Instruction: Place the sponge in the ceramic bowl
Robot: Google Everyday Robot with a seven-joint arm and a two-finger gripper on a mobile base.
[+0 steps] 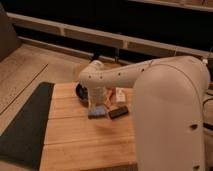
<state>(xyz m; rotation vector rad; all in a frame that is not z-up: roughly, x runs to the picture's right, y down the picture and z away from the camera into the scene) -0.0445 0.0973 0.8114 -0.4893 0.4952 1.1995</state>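
Note:
The blue-grey sponge lies flat on the wooden table, near its middle. My gripper points straight down right above the sponge and hangs well clear of its top. The ceramic bowl is a dark round shape just left of and behind the gripper, half hidden by the wrist. My white arm reaches in from the right.
A blackish rectangular block lies just right of the sponge. A small white packet sits behind it. A dark mat runs along the table's left side. The arm's big white link fills the right of the view.

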